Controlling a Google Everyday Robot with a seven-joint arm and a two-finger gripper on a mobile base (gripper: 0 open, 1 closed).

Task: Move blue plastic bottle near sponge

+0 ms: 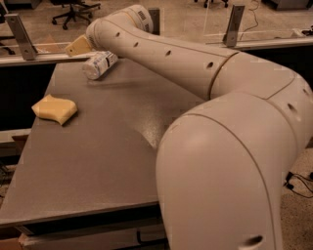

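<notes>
The blue plastic bottle [100, 64] lies on its side at the far left of the grey table [98, 161], its bluish-white label facing me. My gripper [78, 47] is at the bottle's upper left end, its tan tip just above and beside the bottle. The pale yellow sponge [55, 108] lies flat near the table's left edge, closer to me than the bottle and a clear gap apart from it. My arm reaches across from the right and fills the right side of the view.
The arm's big elbow and shoulder [220, 161] hide the table's right half. A rail with metal posts [22, 30] runs behind the table's far edge. An office chair [73, 10] stands on the floor beyond.
</notes>
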